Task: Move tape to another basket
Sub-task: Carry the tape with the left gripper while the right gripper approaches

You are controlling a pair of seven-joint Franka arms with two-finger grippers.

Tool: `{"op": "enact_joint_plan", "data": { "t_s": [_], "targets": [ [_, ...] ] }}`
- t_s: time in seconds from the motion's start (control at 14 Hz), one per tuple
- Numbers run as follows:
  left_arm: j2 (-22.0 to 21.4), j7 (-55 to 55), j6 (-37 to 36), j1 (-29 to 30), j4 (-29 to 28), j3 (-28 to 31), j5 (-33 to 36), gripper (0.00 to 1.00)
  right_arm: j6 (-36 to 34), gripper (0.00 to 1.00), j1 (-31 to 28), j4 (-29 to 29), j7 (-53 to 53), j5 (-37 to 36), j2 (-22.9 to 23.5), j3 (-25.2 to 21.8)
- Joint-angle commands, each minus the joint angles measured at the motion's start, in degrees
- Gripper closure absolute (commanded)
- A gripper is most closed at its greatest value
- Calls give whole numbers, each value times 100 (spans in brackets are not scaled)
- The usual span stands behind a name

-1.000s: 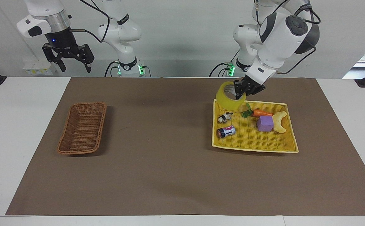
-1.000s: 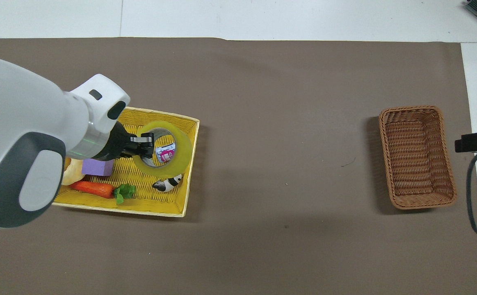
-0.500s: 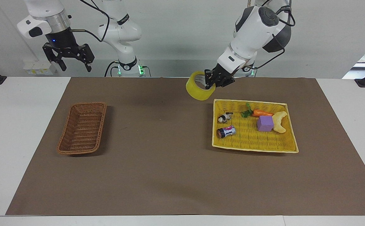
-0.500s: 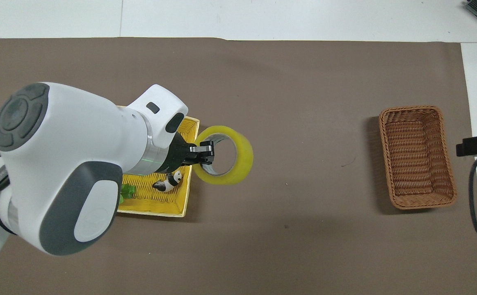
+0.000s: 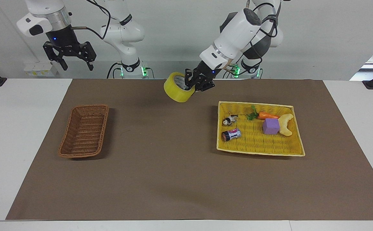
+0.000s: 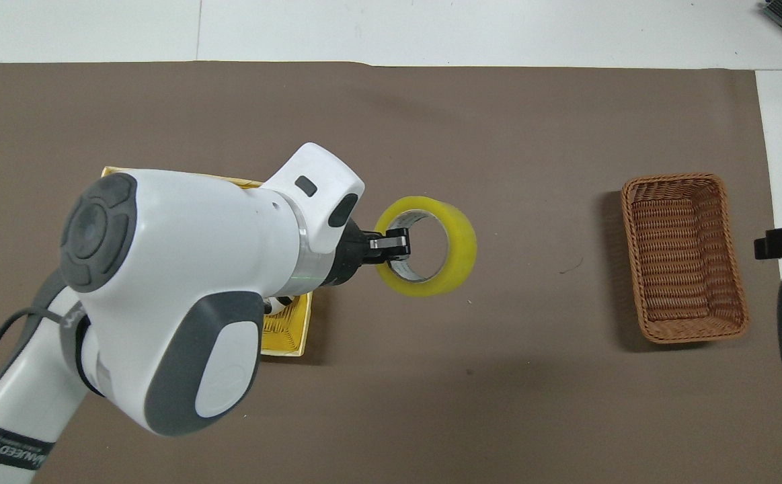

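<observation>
**One second of travel: tape clear of the yellow tray**

A second ago the tape (image 5: pixel 178 87) hung over the yellow tray (image 5: pixel 291 152); now it is raised above bare mat, between tray and wicker basket (image 5: pixel 84 131). The left gripper (image 5: pixel 195 82) pinches the roll's wall. The right gripper (image 5: pixel 70 57) waits with fingers spread.

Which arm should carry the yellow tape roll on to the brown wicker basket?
Left. The left gripper already grips the yellow tape roll above the mat, between both baskets. The right gripper waits, open, near the brown wicker basket.
</observation>
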Motion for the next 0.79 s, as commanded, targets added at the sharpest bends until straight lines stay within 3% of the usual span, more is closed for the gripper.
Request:
{"op": "enact_joint_plan", "data": {
  "t_s": [0.0,0.36,0.71],
  "targets": [
    [-75,-21,113,-124,-88,99,-128,100,5,0,3,-140,-135,331,-57,10],
    [-127,-73,-290,-132,-88,64,-303,100,1216,0,407,-325,163,1201,442,19],
    [-136,-161,-327,-211,-88,64,-303,100,1789,0,653,-325,401,2501,1031,19]
  ]
}}
